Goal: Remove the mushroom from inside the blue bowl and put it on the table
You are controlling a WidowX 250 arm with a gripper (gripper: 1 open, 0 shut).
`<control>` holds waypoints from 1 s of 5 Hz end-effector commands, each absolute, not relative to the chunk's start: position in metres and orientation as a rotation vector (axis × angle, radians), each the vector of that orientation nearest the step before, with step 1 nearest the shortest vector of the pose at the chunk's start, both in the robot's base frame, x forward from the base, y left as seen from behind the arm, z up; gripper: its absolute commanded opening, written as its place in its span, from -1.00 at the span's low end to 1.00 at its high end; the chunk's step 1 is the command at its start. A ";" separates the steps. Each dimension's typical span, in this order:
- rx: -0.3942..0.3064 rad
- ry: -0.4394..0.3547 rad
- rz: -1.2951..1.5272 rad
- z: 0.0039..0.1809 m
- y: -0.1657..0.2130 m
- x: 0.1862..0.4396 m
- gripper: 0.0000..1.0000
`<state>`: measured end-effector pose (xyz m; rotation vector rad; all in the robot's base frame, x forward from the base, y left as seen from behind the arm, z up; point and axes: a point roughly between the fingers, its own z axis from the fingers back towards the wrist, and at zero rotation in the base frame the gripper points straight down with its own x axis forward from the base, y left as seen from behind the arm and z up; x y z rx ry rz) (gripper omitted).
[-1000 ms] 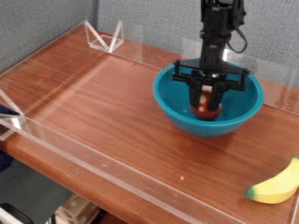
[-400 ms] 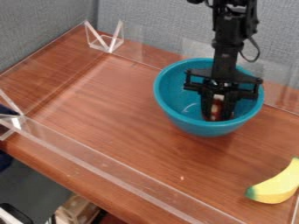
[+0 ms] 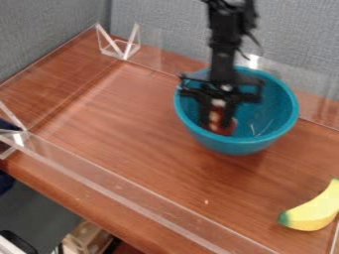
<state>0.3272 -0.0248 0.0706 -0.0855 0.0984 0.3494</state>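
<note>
Over toward the table's [image 3: 119,119] left edge went my gripper [image 3: 220,105], pinching the mushroom [image 3: 224,126]; lifted too low, it could bump the blue bowl's [image 3: 247,146] rim and drop

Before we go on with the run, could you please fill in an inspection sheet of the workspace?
Surface: wooden tabletop, reddish-brown, with clear walls along its edges
Blue bowl: upright on the tabletop, toward the back
Mushroom: in the bowl, partly hidden by the gripper
Clutter: banana, yellow, lying at the near right, outside the bowl
Gripper: fingers down inside the bowl at the mushroom, blurred; grip cannot be confirmed
Cables: one thin dark cable looping beside the arm
Surroundings: grey textured wall behind; dark items past the left edge
</note>
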 end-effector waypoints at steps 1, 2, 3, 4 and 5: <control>-0.101 0.029 0.423 0.092 0.019 0.330 -1.00; -0.099 0.042 0.509 0.090 0.069 0.323 -1.00; -0.108 0.062 0.548 0.091 0.083 0.310 -1.00; -0.105 0.057 0.554 0.090 0.078 0.311 -1.00; -0.100 0.054 0.559 0.089 0.077 0.312 -1.00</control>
